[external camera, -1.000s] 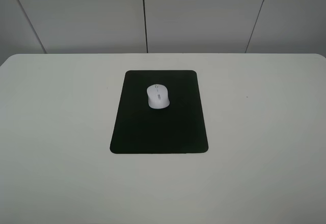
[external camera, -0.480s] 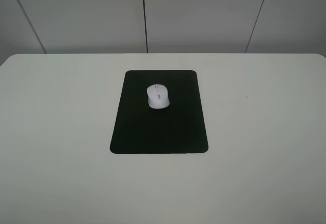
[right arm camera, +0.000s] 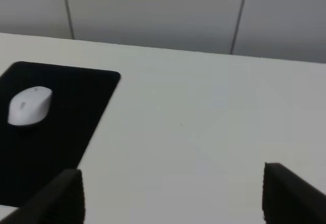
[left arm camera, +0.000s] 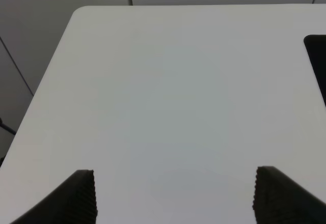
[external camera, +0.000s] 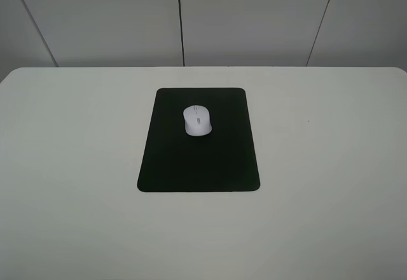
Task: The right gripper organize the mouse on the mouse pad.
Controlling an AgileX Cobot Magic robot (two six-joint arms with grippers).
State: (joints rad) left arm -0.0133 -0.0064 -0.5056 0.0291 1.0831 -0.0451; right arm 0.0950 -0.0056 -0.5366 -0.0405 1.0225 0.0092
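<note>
Surface (external camera: 331, 184) is a plain white tabletop. The mouse pad (external camera: 198, 159) lies flat around the middle of it, a bit toward the far edge, long sides running far-to-near. The mouse (external camera: 198, 120) already sits on the pad's far half, roughly centred between the pad's long edges, wheel end toward the far edge and close to square with the pad.

My right pincer (right arm camera: 173, 196) is released: fingers spread wide, nothing between them, hovering over bare surface on the right side, well apart from the mouse. Left pincer (left arm camera: 173, 196) is also released and empty, over the left part of the surface, with only the pad's edge in its view. Neither arm shows in the high view.

Judgement: the mouse looks placed; what's left is at most a small tidy-up or pulling clear. If I do re-grip:
- come in from above
- fingers on the mouse's two long sides, not nose-to-tail
- close gently; the smooth rounded shell will likely squirt out under a hard pinch
- lift just clear instead of dragging, so the pad doesn't shift
- set down flat, then release straight up

Versus 1.0 s and 0.5 s ago: high view looks the same. Mouse and pad haven't moved, and no arm has come into view.
</note>
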